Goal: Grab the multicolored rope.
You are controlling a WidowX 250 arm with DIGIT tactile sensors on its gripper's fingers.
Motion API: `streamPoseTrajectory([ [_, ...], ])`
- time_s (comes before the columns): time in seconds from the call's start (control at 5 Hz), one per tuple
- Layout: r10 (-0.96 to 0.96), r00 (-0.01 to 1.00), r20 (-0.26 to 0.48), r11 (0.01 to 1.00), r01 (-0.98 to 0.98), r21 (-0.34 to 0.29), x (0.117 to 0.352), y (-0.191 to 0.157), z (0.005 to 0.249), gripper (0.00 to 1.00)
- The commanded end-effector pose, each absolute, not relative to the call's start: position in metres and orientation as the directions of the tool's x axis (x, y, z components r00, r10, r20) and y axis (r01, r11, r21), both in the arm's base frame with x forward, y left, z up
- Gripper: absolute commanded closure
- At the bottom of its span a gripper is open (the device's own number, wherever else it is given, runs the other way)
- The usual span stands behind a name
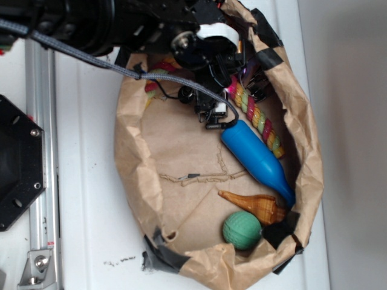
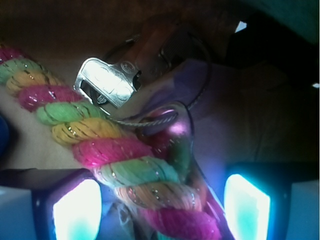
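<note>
Pink-yellow-green multicolored rope (image 1: 259,116) inside paper bag (image 1: 130,151), just beside blue bottle (image 1: 257,158), long axis parallel to it; upper end under claw (image 1: 233,81). Wrist: rope (image 2: 115,150) running diagonally between spread claw (image 2: 162,207) pads (image 2: 77,210), nothing gripped. Straight descent, then close.

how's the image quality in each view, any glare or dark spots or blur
Exterior view: evenly lit, slightly soft; the black arm shadows the top end of the multicolored rope, while the blue bottle shows clearly. Wrist view: dim and purple-tinted, the end effector pads glow blown-out cyan-white, the metal clasp glares, and the upper right is nearly black.
</note>
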State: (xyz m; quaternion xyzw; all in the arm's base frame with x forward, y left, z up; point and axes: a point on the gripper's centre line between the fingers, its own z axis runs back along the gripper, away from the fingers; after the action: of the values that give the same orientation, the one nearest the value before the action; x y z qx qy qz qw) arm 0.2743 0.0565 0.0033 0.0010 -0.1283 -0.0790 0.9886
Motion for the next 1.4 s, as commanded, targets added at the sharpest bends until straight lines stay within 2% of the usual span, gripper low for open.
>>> streamPoseTrajectory([
  [0.0,-0.249,0.963,0.099,0.967,0.253,-0.023,0.251,0.026,-0.007,0.14],
  [0.2,-0.223,0.974,0.042,0.974,0.224,-0.040,0.246,0.015,-0.007,1.00],
  [0.6,-0.207,0.977,0.043,0.978,0.209,-0.028,0.246,0.009,-0.005,1.00],
  [0.8,-0.212,0.975,0.065,0.977,0.214,-0.023,0.248,-0.002,0.017,1.00],
  [1.0,-0.185,0.976,0.118,0.982,0.179,0.061,0.254,-0.009,0.045,1.00],
  [1.2,-0.118,0.974,0.193,0.990,0.102,0.093,0.261,-0.002,0.085,1.00],
])
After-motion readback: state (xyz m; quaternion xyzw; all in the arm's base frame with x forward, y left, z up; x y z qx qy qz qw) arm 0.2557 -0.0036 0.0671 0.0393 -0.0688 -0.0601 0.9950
